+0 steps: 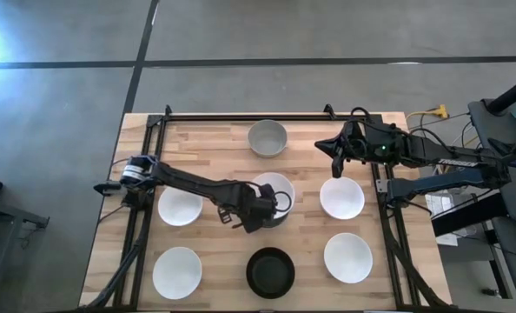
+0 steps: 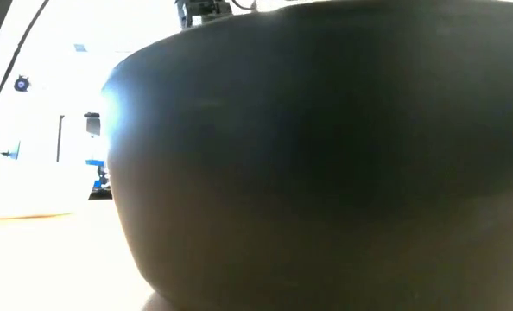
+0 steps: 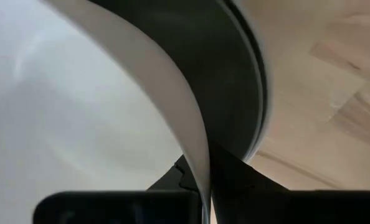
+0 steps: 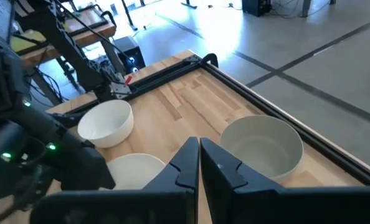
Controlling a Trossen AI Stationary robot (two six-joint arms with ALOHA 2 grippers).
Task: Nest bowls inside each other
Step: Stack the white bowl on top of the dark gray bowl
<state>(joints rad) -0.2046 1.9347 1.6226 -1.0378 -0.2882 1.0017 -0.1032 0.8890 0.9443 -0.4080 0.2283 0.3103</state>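
While a black bowl (image 1: 270, 271) sits at the table's near edge, filling the low view, the left gripper (image 1: 267, 211) works just behind it at mid-table, its jaws clamped on the rim of a white bowl (image 1: 274, 189) that hangs above a dark grey bowl (image 3: 235, 81). The left wrist view shows one finger on each side of the thin white wall, with the dark rim just outside it. Four more white bowls stand singly on the wooden table (image 1: 215, 139): two on the left side (image 1: 180, 206) (image 1: 177, 272) and two on the right (image 1: 341, 198) (image 1: 347, 257), each apart from its neighbours, with bare planks between them. A black frame rail (image 1: 241, 116) borders the far edge. Farther back, a light grey bowl (image 1: 267, 137) stands alone near that rail. The right gripper (image 1: 335, 164) hangs beside it above open wood, jaws closed on nothing. No writing can be read anywhere.
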